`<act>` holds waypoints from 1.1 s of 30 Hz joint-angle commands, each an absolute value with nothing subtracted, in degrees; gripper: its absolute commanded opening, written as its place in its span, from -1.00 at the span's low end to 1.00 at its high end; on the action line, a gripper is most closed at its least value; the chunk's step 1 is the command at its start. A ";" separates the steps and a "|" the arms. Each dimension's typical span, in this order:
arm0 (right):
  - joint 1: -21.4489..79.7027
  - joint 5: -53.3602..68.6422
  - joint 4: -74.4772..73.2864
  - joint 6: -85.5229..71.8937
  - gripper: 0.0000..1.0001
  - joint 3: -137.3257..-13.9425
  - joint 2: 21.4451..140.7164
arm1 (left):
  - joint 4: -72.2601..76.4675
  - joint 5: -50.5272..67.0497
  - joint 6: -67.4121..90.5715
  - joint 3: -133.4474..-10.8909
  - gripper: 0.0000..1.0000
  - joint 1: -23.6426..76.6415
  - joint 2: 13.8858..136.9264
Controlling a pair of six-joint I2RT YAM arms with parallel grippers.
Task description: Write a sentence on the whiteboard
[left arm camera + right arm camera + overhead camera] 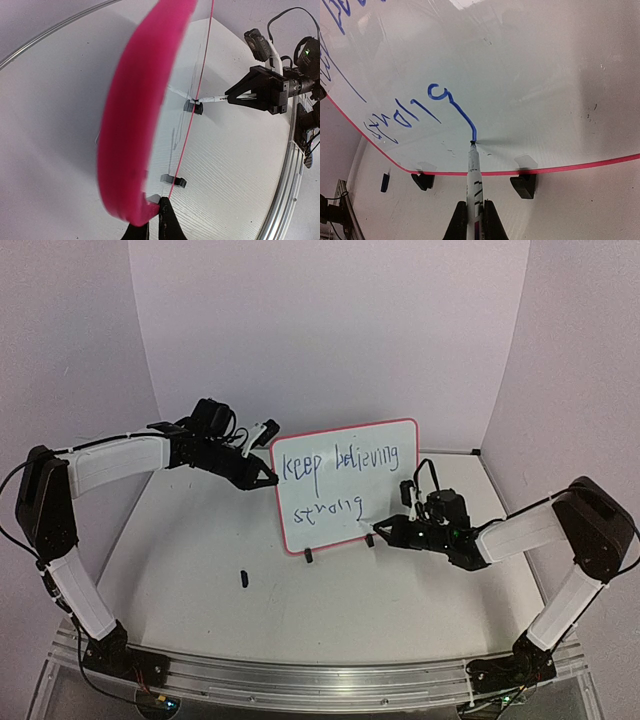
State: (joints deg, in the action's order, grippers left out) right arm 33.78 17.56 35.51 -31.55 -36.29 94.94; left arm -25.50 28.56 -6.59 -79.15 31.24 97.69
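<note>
The whiteboard (392, 502) stands upright on two black clip feet (523, 185) in the middle of the table. Its sentence (345, 462) is in blue: "keep believing" over "strong" (415, 112). My left gripper (272, 478) is shut on the board's left red edge (140, 115), seen edge-on and blurred in the left wrist view, with the fingertips (166, 210) pinching it below the top corner. My right gripper (475, 212) is shut on a white marker (474, 170). The marker's tip touches the board at the end of the last letter's tail.
A small dark marker cap (243, 578) lies on the table in front of the board, to the left. White walls enclose the table at the back and sides. A metal rail (320, 680) runs along the near edge.
</note>
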 commanded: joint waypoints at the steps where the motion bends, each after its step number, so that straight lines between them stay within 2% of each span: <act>1: 34.53 16.97 36.91 -32.57 -1.00 -37.34 93.43 | -34.72 24.58 -9.78 -77.52 -1.00 32.87 100.90; 13: 34.73 14.21 35.69 -33.06 -1.00 -35.43 82.63 | -34.72 24.60 -9.67 -77.52 -1.00 32.96 100.81; 33: 34.68 6.09 32.00 -31.65 -1.00 -35.54 87.12 | -34.76 24.44 -9.78 -77.43 -1.00 33.05 100.72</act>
State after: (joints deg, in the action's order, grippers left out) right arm 34.44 8.43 31.64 -32.45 -33.95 85.91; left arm -25.43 28.38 -6.61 -79.15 31.53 97.69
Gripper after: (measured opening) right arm 0.066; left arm 0.036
